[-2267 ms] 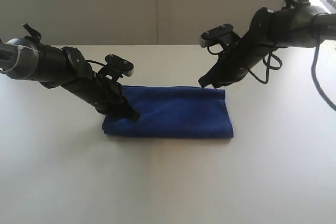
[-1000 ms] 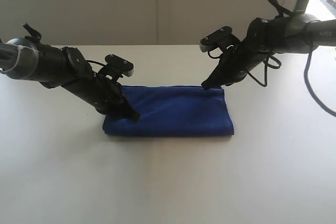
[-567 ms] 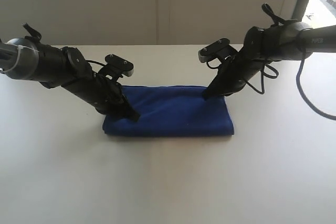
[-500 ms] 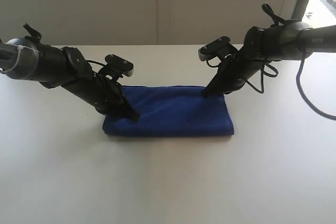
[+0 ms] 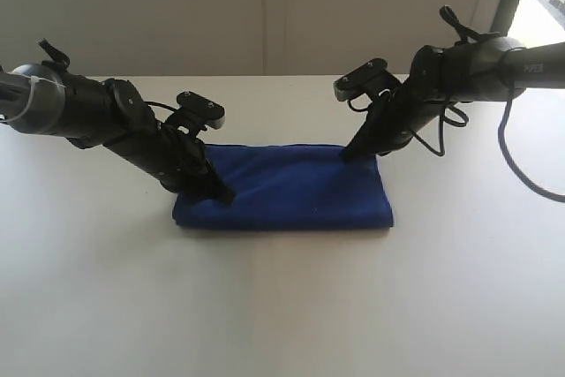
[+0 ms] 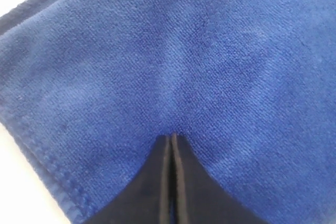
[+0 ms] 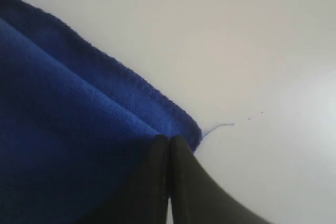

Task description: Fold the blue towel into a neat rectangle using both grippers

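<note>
Blue terry cloth is lying folded into a flat rectangle on the white tabletop [image 5: 282, 306]. This blue towel [image 5: 291, 192] is running its long axis from left to right across the exterior view, with its hemmed edges stacked in layers. I am pressing my left tool [image 5: 225, 193] down onto the towel's left part, jaws closed against each other and tips on the pile. My right tool [image 5: 346, 156], jaws likewise together, is touching the far right corner at the hem. A loose thread [image 7: 215, 128] is trailing onto the tabletop there. Open tabletop is surrounding the towel, widest on the near side.
</note>
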You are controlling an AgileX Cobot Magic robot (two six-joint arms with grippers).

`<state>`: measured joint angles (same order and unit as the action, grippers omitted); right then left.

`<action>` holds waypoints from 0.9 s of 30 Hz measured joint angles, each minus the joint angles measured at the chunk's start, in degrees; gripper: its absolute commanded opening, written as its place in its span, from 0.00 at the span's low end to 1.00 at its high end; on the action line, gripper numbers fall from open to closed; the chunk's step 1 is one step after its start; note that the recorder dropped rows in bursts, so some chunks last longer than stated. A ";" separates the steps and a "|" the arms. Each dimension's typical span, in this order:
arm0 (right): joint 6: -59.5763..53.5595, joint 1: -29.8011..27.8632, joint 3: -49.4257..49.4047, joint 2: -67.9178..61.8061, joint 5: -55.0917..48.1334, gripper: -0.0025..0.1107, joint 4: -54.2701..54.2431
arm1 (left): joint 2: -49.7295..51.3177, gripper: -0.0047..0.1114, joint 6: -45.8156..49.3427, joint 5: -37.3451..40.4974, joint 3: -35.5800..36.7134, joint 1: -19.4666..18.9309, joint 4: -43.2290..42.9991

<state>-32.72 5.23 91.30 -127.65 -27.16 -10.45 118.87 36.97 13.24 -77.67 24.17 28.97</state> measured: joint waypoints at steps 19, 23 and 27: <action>0.46 0.00 -1.30 22.55 -5.81 0.02 0.22 | -18.94 0.04 0.10 0.86 -1.12 -0.24 -4.42; 1.04 -0.37 -7.17 30.55 -5.95 0.02 0.10 | -27.07 0.04 -1.51 1.37 0.90 -2.56 -4.56; 1.69 -2.37 -17.52 41.46 -3.37 0.02 0.10 | -39.06 0.04 -3.01 1.66 6.65 -8.83 -4.78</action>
<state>-31.03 2.85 73.78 -86.19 -30.53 -10.35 79.82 33.96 14.89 -71.03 15.34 24.19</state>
